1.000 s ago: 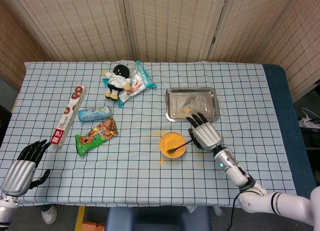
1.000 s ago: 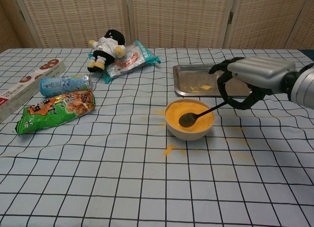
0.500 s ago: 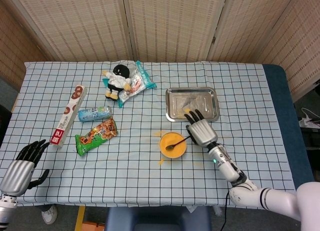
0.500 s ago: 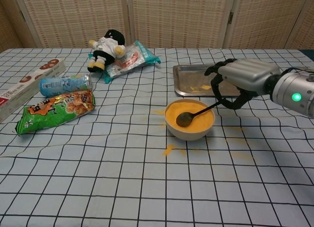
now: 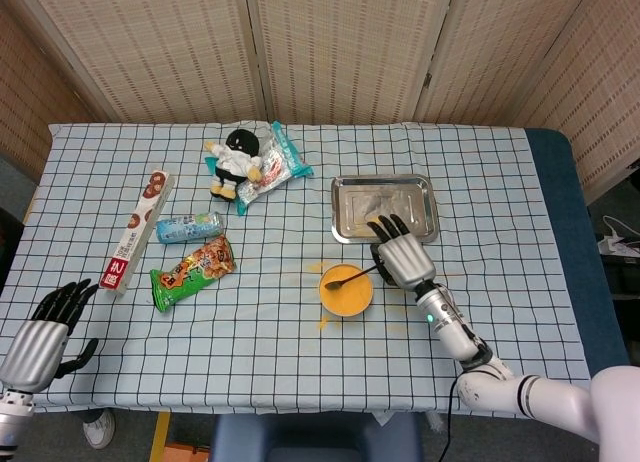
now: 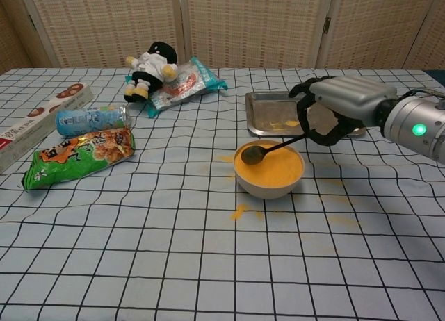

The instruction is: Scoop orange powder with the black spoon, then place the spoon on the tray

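Observation:
A white bowl (image 6: 269, 185) (image 5: 346, 304) full of orange powder (image 6: 272, 169) stands at the table's middle. My right hand (image 6: 338, 107) (image 5: 400, 258) grips the handle of the black spoon (image 6: 270, 149) (image 5: 349, 276). The spoon's head rests on the powder near the bowl's far-left rim. Behind the bowl lies the metal tray (image 6: 259, 126) (image 5: 345, 227), with a little orange powder on it. My left hand (image 5: 42, 340) rests open at the table's near left corner, seen only in the head view.
Spilled orange powder (image 6: 238, 211) dots the cloth around the bowl. At the left lie a green snack bag (image 6: 78, 156), a blue can (image 6: 91, 119) and a long box (image 6: 38, 124). A plush doll (image 6: 148, 69) and a snack packet (image 6: 183, 85) lie at the back.
My right hand has drawn back toward the tray, moving the spoon's head across the powder toward the bowl's far-left rim. The left hand stayed still.

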Available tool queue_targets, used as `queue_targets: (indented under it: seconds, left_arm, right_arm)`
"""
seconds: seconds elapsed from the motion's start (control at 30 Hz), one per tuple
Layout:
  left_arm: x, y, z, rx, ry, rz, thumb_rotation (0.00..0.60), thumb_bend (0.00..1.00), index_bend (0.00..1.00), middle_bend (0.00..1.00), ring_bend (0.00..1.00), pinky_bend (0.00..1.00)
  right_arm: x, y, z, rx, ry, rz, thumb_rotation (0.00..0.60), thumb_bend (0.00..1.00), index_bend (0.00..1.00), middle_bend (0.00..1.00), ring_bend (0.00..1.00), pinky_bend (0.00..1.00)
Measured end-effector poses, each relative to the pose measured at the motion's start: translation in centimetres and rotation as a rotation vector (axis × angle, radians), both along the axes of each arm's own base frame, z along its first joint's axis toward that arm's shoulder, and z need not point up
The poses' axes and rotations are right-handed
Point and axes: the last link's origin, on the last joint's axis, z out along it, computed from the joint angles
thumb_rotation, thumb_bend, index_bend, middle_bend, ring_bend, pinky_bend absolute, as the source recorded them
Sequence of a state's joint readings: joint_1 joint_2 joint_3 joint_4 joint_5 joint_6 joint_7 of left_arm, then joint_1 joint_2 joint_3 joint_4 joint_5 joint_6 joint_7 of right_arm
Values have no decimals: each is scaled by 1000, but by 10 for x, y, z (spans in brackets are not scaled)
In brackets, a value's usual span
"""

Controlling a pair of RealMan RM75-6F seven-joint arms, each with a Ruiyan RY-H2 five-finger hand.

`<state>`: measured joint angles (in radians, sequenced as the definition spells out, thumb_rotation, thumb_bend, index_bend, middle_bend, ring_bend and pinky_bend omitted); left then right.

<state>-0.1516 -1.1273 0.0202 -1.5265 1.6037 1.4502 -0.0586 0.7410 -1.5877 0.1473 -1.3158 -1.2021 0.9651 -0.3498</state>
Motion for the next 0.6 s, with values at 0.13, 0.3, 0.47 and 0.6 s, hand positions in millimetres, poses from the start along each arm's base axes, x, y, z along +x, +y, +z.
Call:
queue_targets:
  seconds: [0.13, 0.3, 0.47, 0.6]
  left_arm:
    - [0, 0, -1, -4, 1, -1, 600, 398, 0, 0, 0, 99]
    - [0, 2, -1, -5, 1, 0, 600, 397, 0, 0, 0, 99]
    - [-1, 3, -1, -5, 2, 5, 600, 397, 0, 0, 0, 99]
    - [-1, 3, -1, -5, 2, 6, 600, 397, 0, 0, 0, 99]
  right_arm:
    - [-1, -5, 6, -25, -27, -5, 600, 556, 877, 106, 0, 81]
    - [-2, -15, 7, -52, -20, -10, 600, 556, 877, 106, 0, 90]
    - [-6, -20, 0, -46, 29, -4, 600, 558, 879, 106, 0, 90]
    - [-8, -19, -3, -37, 46, -1, 600, 558, 889, 108, 0, 90]
